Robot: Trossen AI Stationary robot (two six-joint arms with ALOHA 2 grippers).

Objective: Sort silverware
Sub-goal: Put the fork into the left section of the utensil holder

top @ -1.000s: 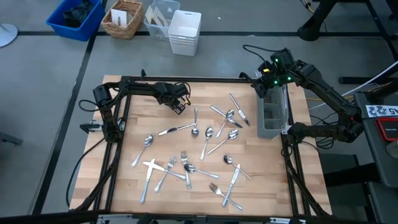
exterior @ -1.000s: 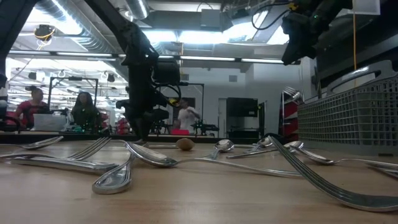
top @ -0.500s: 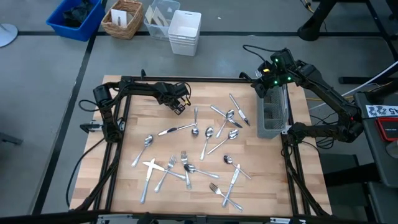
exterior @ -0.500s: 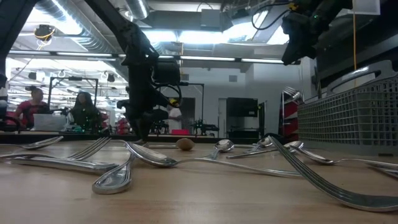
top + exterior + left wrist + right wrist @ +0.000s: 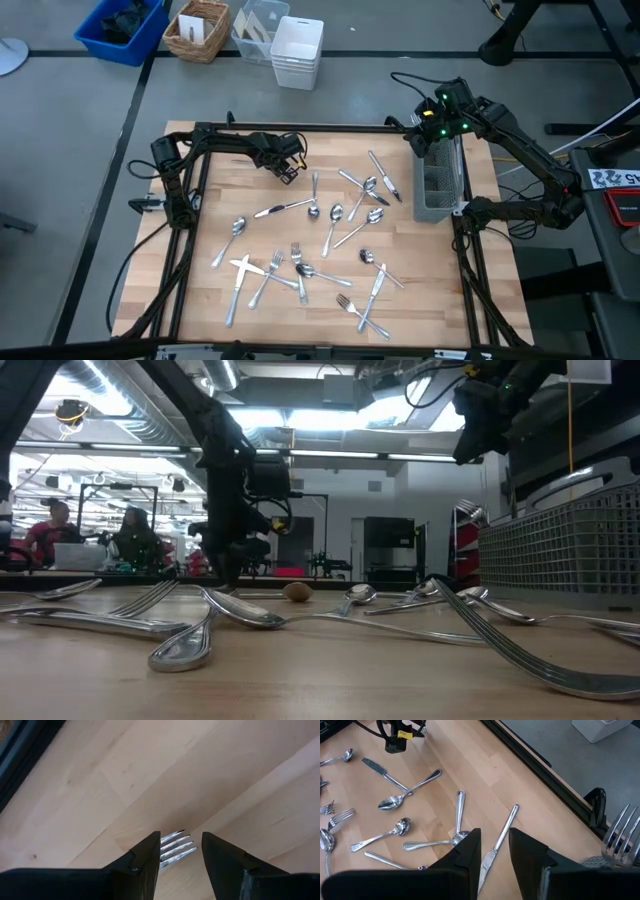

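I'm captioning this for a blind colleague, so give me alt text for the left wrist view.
Between the left gripper's two dark fingers show the shiny tines of a fork, pointing away from the camera. Under it lies the pale wooden table, with a dark frame bar across one corner.

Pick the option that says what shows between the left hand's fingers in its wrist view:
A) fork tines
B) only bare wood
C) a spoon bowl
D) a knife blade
A: in the left wrist view, the tines of a fork poke out between the two dark fingers of the left hand, over the wooden table; whether the fork is gripped cannot be told.
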